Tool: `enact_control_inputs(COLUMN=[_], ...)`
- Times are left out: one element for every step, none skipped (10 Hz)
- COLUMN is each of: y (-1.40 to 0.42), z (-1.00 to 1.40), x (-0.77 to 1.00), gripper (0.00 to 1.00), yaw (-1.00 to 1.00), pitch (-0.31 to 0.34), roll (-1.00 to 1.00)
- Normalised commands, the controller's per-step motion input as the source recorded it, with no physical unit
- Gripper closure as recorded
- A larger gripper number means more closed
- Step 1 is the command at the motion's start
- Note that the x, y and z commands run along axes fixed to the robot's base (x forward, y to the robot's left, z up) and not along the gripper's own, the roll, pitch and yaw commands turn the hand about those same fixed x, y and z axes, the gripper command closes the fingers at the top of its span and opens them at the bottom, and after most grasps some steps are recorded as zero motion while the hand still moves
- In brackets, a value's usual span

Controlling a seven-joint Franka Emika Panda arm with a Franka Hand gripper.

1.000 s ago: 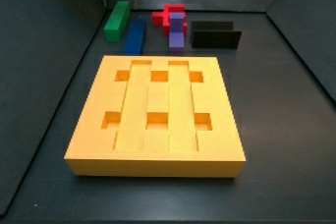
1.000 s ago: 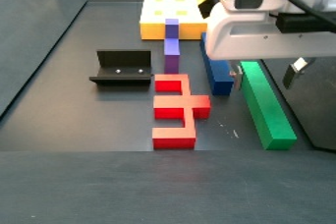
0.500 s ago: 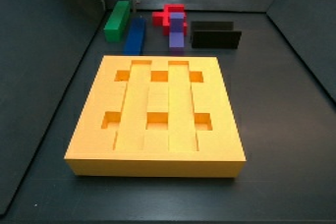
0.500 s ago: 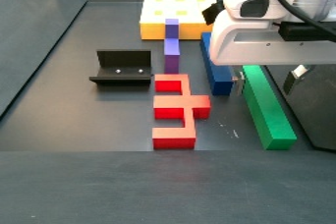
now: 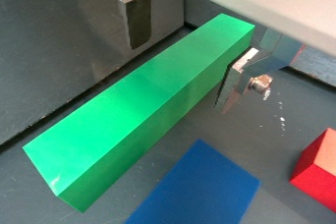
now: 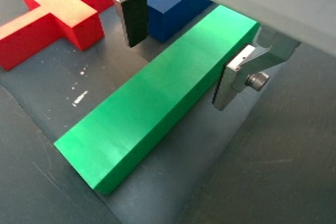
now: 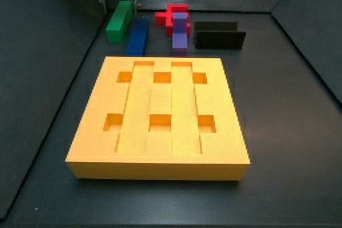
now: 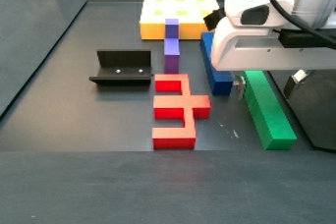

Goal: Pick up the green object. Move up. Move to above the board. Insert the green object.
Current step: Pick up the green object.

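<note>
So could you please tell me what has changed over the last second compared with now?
The end effector has come lower over the long green rectangular bar, its open fingers now straddling the bar without gripping it. The bar still lies on the floor beside the thinner blue bar; the large orange-yellow grooved board, the red cross piece and the other pieces have not moved.

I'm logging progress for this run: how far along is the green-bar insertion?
Nothing is finished yet. The green object lies on the floor beside the blue bar. In hand: the gripper is open, its fingers straddling the bar without clamping. Left: grasp, lift, carry to the board, which holds nothing, and insert.
</note>
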Motion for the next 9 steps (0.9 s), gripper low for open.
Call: enact_control_inputs(y=[0.03, 0.09, 0.09, 0.05, 0.07, 0.00, 0.00, 0.00, 0.00], z=[-0.27, -0.25, -0.17, -0.15, -0.12, 0.00, 0.00, 0.00, 0.00], x=[-0.06, -0.09, -0.02, 0.00, 0.00, 0.00, 0.00, 0.00, 0.00], gripper=[0.00, 0.00, 0.00, 0.00, 0.00, 0.00, 1.00, 1.00, 1.00], yaw=[0.00, 0.00, 0.00, 0.00, 0.00, 0.00, 0.00, 0.00, 0.00], pitch=[-0.119, -0.119, -0.053, -0.034, -0.021, 0.000, 0.000, 0.000, 0.000], roll=[0.00, 0.00, 0.00, 0.00, 0.00, 0.00, 0.00, 0.00, 0.00])
